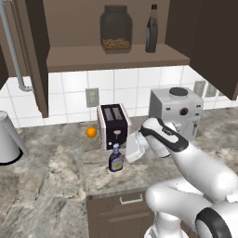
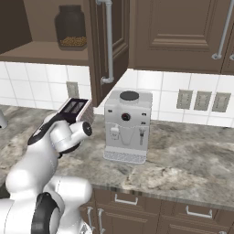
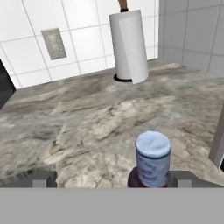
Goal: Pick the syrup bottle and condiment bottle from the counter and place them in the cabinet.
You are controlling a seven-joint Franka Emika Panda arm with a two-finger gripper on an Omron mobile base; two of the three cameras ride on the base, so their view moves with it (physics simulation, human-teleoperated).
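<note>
While the hand (image 3: 111,179) hangs with its fingers spread wide and nothing between them, the condiment bottle (image 3: 152,159) stands upright just ahead, its blue cap nearer the right finger than the left. To my eye the hand wants nudging toward that side, then lowering so the fingers straddle the body below the cap before they squeeze. The bottle sits on the tabletop (image 1: 51,186) in front of the toaster (image 1: 114,124). The syrup bottle (image 1: 151,29) is already on the shelf of the cabinet (image 1: 116,56), beside a jar (image 1: 115,29).
</note>
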